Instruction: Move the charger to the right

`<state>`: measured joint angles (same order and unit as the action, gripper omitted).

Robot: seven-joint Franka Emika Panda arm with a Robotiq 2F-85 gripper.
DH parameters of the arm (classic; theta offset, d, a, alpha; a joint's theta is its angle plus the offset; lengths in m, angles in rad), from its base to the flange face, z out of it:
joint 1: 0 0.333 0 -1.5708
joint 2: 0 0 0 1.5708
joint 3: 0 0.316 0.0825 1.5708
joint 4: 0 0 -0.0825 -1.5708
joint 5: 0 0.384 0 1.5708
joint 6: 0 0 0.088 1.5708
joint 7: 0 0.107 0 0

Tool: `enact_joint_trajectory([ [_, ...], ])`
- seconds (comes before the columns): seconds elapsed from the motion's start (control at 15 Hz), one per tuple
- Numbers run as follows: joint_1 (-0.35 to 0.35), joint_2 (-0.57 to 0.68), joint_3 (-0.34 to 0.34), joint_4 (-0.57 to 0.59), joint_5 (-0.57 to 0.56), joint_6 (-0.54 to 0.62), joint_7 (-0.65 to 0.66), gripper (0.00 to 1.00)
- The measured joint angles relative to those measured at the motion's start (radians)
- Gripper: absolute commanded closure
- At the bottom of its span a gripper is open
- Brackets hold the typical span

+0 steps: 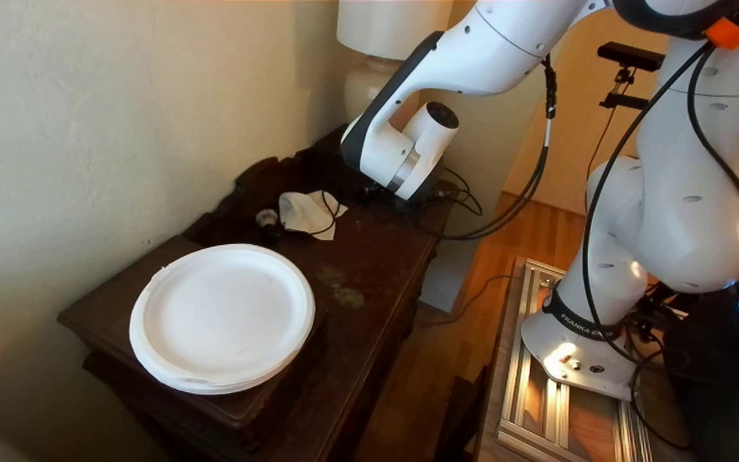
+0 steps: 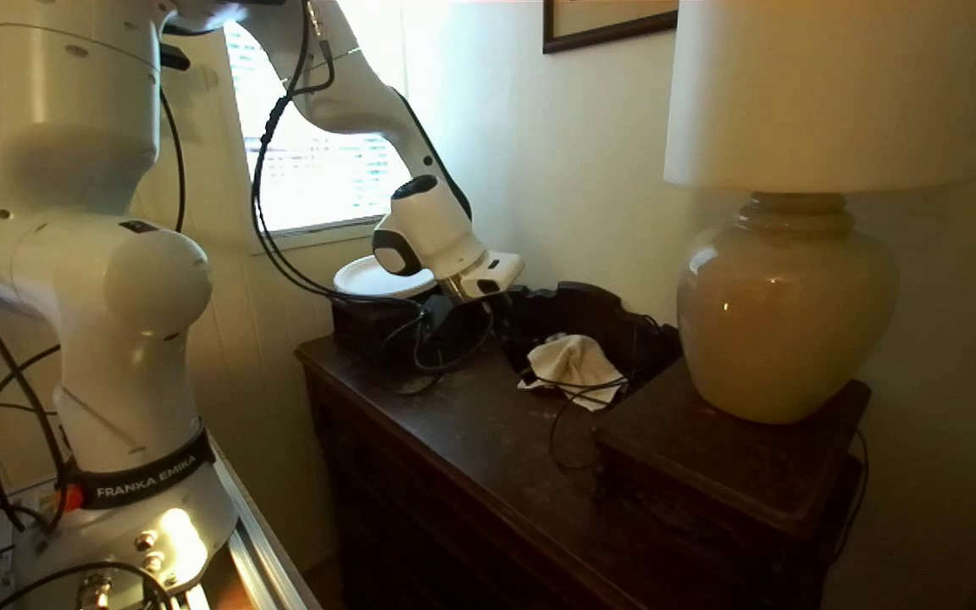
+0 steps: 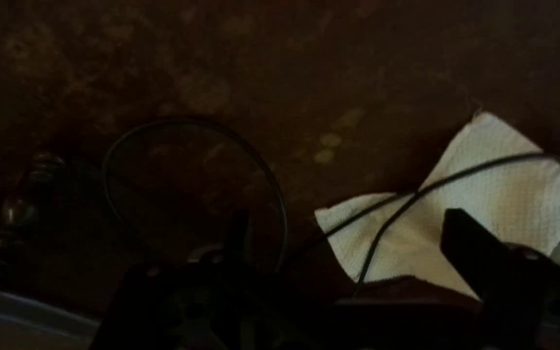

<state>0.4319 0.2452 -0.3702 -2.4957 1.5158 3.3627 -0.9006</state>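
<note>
An off-white lumpy cloth [image 1: 310, 212] lies on the dark dresser with a thin black cable [image 1: 334, 218] across it. Both also show in an exterior view, the cloth [image 2: 574, 363] and the cable [image 2: 598, 387], and in the wrist view, the cloth [image 3: 518, 199] and the cable [image 3: 474, 171]. I cannot make out a separate charger plug. My gripper [image 3: 347, 228] is open above the dresser, fingers wide apart. In the wrist view the right finger overlaps the cloth and the left one is over dark wood; I cannot tell whether either touches. In both exterior views the gripper is mostly hidden or dark.
White plates [image 1: 222, 314] sit on the dresser's raised end. A cream lamp base [image 2: 784, 313] stands on the opposite raised block [image 2: 734, 457]. A small brush-like object [image 1: 267, 219] stands beside the cloth. A carved back rail [image 2: 573, 296] runs along the wall. A cable loop [image 3: 270, 180] lies near the left finger.
</note>
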Motion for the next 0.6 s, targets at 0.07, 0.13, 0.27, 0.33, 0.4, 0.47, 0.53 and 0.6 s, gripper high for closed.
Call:
enact_joint_trajectory([
  [0.07,0.008,-0.005,0.000,-0.028,0.000,-0.003,-0.026,0.00],
  [0.13,0.015,-0.008,0.000,-0.051,0.000,-0.009,-0.047,0.00],
  [0.27,0.026,-0.016,0.000,-0.095,-0.001,-0.033,-0.091,0.00],
  [0.33,0.001,-0.017,0.029,-0.109,-0.047,-0.027,-0.056,0.00],
  [0.4,-0.042,-0.016,0.073,-0.116,-0.107,-0.017,0.006,0.00],
  [0.47,-0.072,-0.016,0.101,-0.117,-0.138,-0.013,0.037,0.00],
  [0.53,-0.087,-0.016,0.112,-0.117,-0.150,-0.013,0.046,0.00],
  [0.6,-0.092,-0.016,0.115,-0.117,-0.152,-0.013,0.046,0.00],
])
